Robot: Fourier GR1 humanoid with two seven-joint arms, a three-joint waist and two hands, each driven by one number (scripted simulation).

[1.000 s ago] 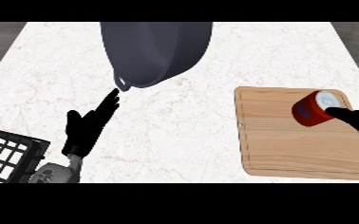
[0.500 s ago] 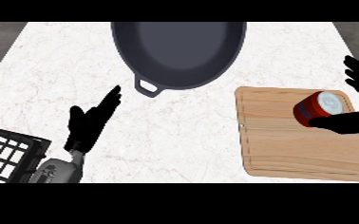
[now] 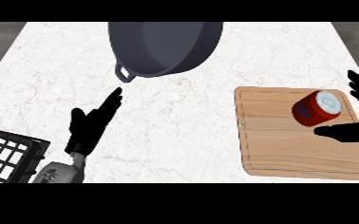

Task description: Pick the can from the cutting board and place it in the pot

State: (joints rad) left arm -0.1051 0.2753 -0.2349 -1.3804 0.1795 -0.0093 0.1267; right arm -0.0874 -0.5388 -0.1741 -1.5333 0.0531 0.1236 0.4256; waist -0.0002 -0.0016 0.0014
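A red can (image 3: 317, 108) with a white top stands upright on the wooden cutting board (image 3: 280, 147) at the right. My right hand (image 3: 340, 132) comes in from the right edge. Its thumb lies just below the can, and other fingertips (image 3: 354, 83) show above and to the right of it. The hand is open, and most of it is cut off by the edge. The dark grey pot (image 3: 165, 47), with a small loop handle, stands at the top centre. My left hand (image 3: 91, 126) rests open at the lower left, fingers straight and pointing toward the pot.
A black wire rack (image 3: 15, 156) sits at the lower left corner beside my left forearm. White marble counter (image 3: 182, 114) lies between the pot and the board.
My right hand's fingers have come into view beyond the can, with the thumb moving from over its edge to just below it. The pot sits slightly differently in view. The left hand has barely moved.
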